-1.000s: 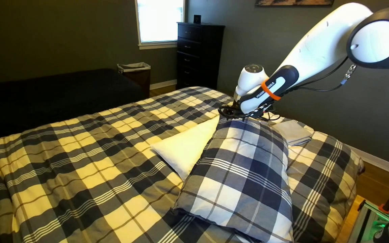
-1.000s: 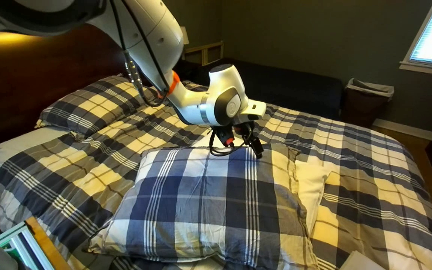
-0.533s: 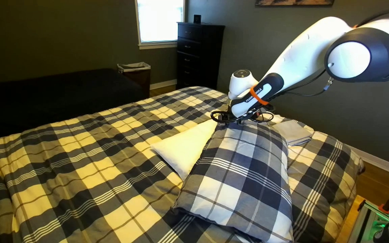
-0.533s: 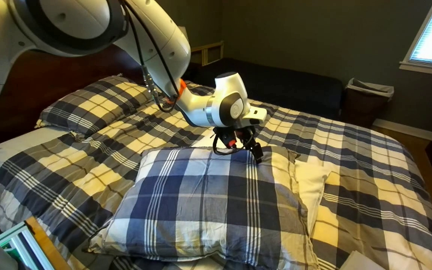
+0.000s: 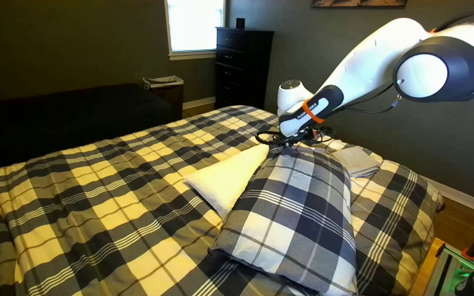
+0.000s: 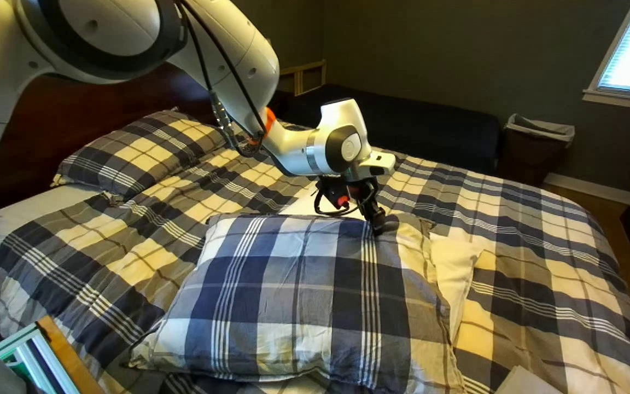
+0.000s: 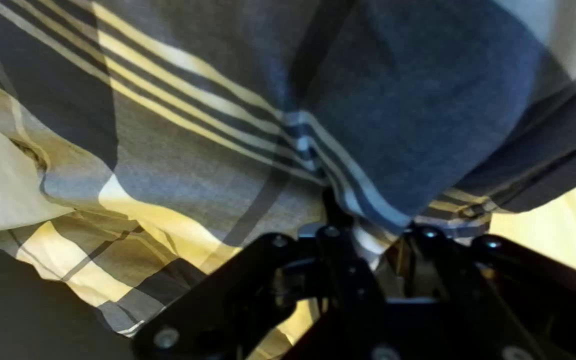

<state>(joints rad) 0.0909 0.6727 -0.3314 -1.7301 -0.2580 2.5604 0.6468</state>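
Note:
A large plaid pillow (image 5: pixel 294 205) in navy, grey and white lies on the bed, seen in both exterior views. My gripper (image 6: pixel 376 224) is at its upper edge, pointing down. In the wrist view a fold of the pillow's cloth (image 7: pixel 358 165) runs in between the fingers of the gripper (image 7: pixel 370 222), and creases gather toward it. The jaws stand close together on this fold; the fingertips are partly hidden by cloth and shadow. Partly under the plaid pillow lies a white pillow (image 5: pixel 226 174), its corner (image 6: pixel 453 262) sticking out at the side.
A plaid bedspread (image 5: pixel 109 197) covers the bed. Another plaid pillow (image 6: pixel 140 150) rests by the headboard (image 6: pixel 36 131). Folded grey cloth (image 5: pixel 356 160) lies beyond the large pillow. A metal-framed stand (image 6: pixel 36 355) is beside the bed. A bin (image 5: pixel 165 92) and dark dresser (image 5: pixel 243 65) stand farther back.
The gripper has come down onto the plaid pillow's upper edge, its jaws have closed on the cloth, and it has then risen slightly. Cloth now bunches up under it.

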